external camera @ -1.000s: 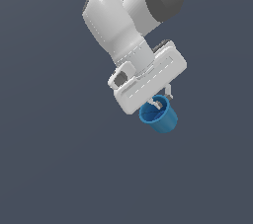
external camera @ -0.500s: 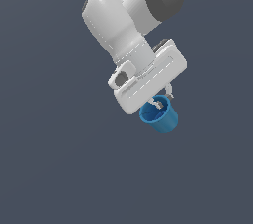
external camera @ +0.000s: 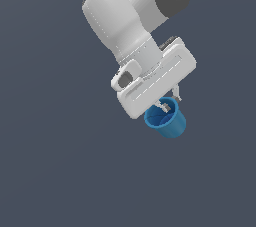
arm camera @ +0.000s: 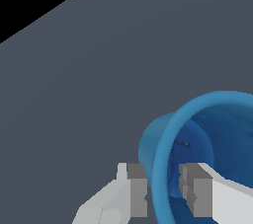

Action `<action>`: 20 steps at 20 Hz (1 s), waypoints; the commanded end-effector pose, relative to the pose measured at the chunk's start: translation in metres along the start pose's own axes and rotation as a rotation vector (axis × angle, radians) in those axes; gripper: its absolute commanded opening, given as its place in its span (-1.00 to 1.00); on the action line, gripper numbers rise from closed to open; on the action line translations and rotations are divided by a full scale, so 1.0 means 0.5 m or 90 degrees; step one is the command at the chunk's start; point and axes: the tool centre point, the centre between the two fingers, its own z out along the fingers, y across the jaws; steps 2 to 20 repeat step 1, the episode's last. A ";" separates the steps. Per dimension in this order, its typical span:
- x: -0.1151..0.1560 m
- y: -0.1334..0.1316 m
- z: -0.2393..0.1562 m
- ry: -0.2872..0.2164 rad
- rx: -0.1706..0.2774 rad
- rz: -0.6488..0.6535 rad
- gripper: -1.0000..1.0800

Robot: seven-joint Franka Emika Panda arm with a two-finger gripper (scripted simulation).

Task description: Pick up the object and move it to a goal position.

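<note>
One small blue cup [external camera: 166,119] was the only object in the exterior view, sitting just under the white gripper [external camera: 168,102], touching it. Landmark for everything: the cup. The gripper body and the arm's fat white link [external camera: 117,18] sat above the cup and toward the exterior view's left of it. Thin fingers came down at the cup's rim; one fingertip showed inside the mouth, another at the rim's far edge. Cup was tilted, mouth facing up and toward the exterior view's left. Plain dark grey floor [external camera: 50,171] all round the cup; couldn't tell from this view if the cup was lifted off it, no shadow or contact line. No goal marker visible.

Wrist view: cup rim filled the lower corner, and the two fingers straddled one wall of the cup [arm camera: 163,168], one pad [arm camera: 138,188] on the outside, the other [arm camera: 195,191] inside the hollow. Both pads looked pressed against the wall or very nearly, so the gripper [arm camera: 163,191] read as pinching the cup wall, narrow gap, not spread wide. Grey floor beyond the cup, black void past its edge.

Handling judgement: cup looked rigid, thin-walled, light, smooth, probably slippery. Tapered wall means a rim pinch could slide toward the lip. A wall pinch was a fair hold for something this small; an off-centre grip would let it swing or rotate about the pads during the carry.
</note>
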 end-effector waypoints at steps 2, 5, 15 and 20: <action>0.007 -0.001 -0.002 0.001 -0.001 -0.001 -1.00; 0.007 -0.001 -0.002 0.001 -0.001 -0.001 -1.00; 0.007 -0.001 -0.002 0.001 -0.001 -0.001 -1.00; 0.007 -0.001 -0.002 0.001 -0.001 -0.001 -1.00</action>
